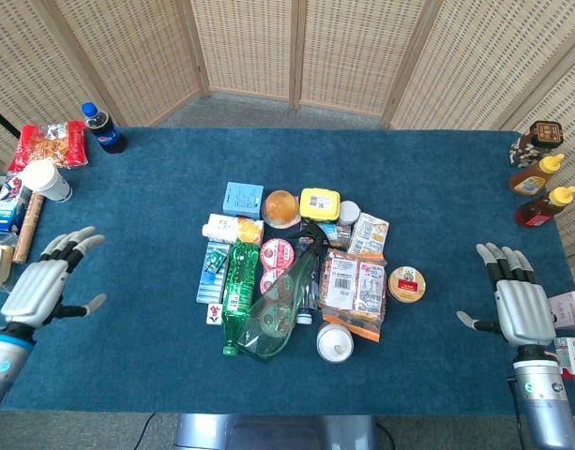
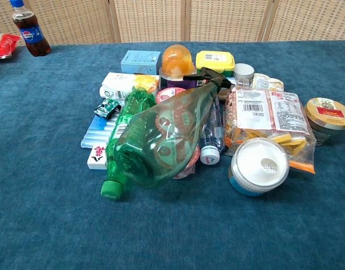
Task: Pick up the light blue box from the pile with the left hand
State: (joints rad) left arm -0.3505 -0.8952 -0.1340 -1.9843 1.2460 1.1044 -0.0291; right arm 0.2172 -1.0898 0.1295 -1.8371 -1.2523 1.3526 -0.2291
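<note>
Lower left of head view: left hand [image 1: 41, 288] over the blue desk [image 1: 128, 234], fingers spread apart, palm empty, well apart from the pile. Lower right: right hand [image 1: 518, 305] likewise splayed flat, holding nothing, near the desk's right edge. Neither hand visible in chest view.

Centre of frame, nearest part of pile: green bottle [image 1: 238, 298] lying flat, cap toward the near edge; clear green spray bottle [image 2: 166, 135] overlapping it; white round lid [image 1: 333, 342] just right. Snack packet [image 1: 354, 284] and gold-lidded tin [image 1: 406, 283] further right.

Far side of pile, upper left corner of it: light blue box [image 1: 243, 200], lying flat, free on top, just beside the orange cup [image 1: 280, 206] and touching the white carton [image 2: 119, 84] nearer in.

Upper left of frame: cola bottle [image 1: 102, 127] upright. Upper right: sauce bottles [image 1: 540, 187] standing together.
</note>
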